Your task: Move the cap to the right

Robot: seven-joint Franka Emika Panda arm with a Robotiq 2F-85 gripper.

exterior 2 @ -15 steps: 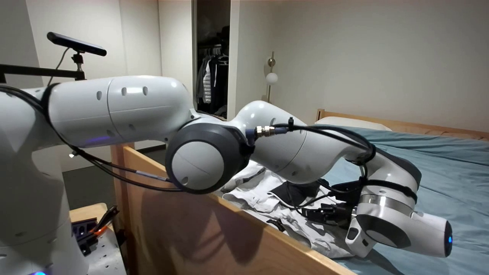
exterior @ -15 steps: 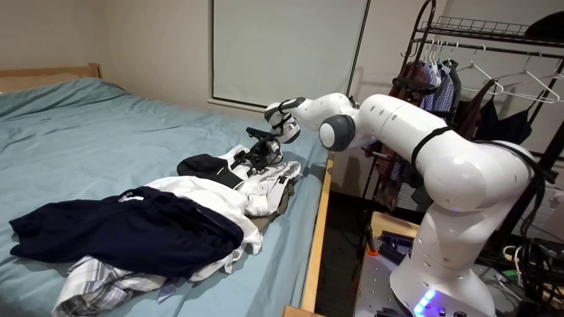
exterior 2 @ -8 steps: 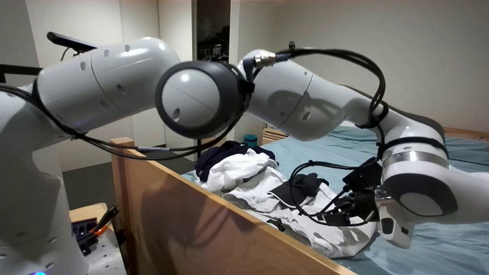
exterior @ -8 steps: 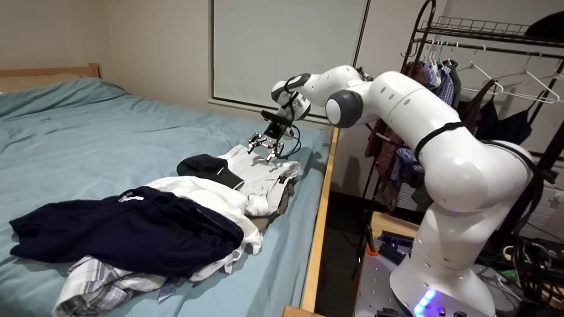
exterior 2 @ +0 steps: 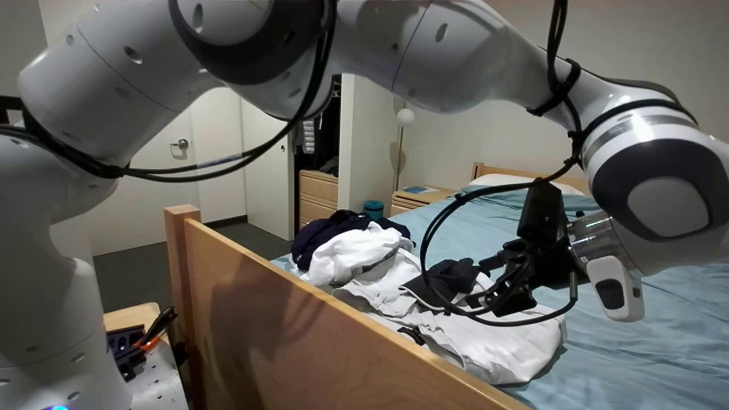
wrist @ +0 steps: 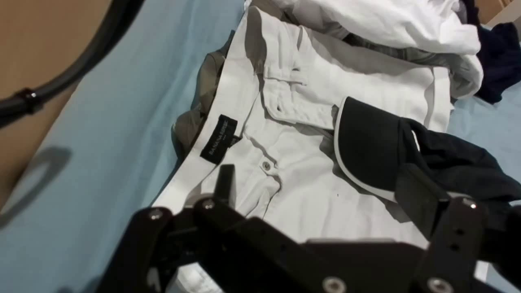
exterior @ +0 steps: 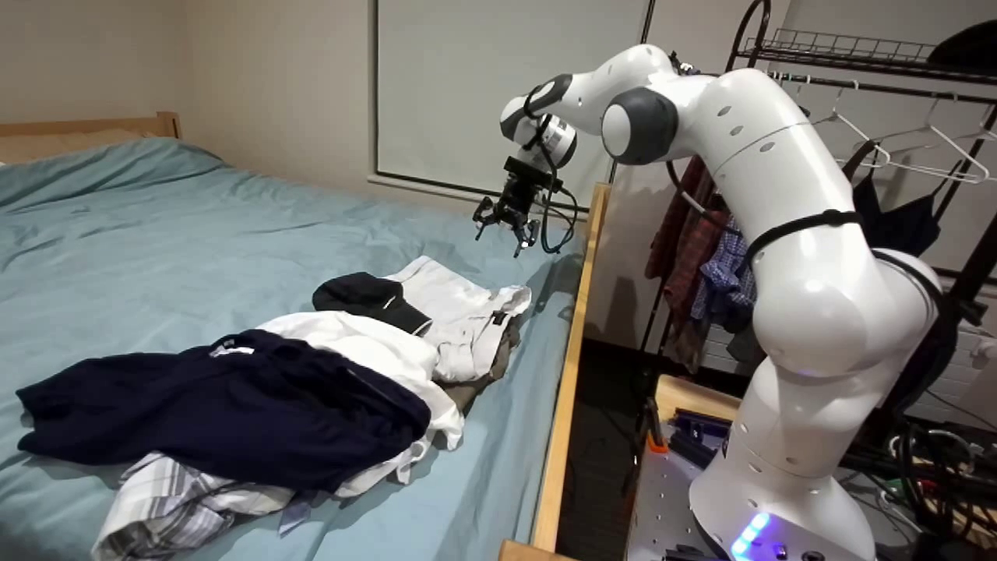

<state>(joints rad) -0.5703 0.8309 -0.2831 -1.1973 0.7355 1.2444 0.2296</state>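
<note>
The black cap [exterior: 368, 298] has a white-edged brim and lies on light trousers [exterior: 459, 315] on the bed. It also shows in an exterior view [exterior 2: 443, 280], partly behind a cable loop, and in the wrist view [wrist: 368, 142]. There the brim points left, and the right finger hides part of the cap. My gripper [exterior: 498, 243] is open and empty, in the air above the bed, beyond the trousers in that view. It also shows in an exterior view [exterior 2: 483, 285]. In the wrist view its fingers [wrist: 319, 179] stand wide apart over the trousers, touching nothing.
A navy garment [exterior: 234, 405] and a white garment [exterior: 366, 351] lie beside the cap, with a plaid shirt [exterior: 179, 499] under them. A wooden bed board [exterior 2: 319, 319] runs between the robot base and the bed. A clothes rack [exterior: 872, 89] stands behind the arm.
My gripper has lifted from low over the trousers, rising and moving back past them, and has tilted to point more downward. The cap and clothes have not visibly moved.
</note>
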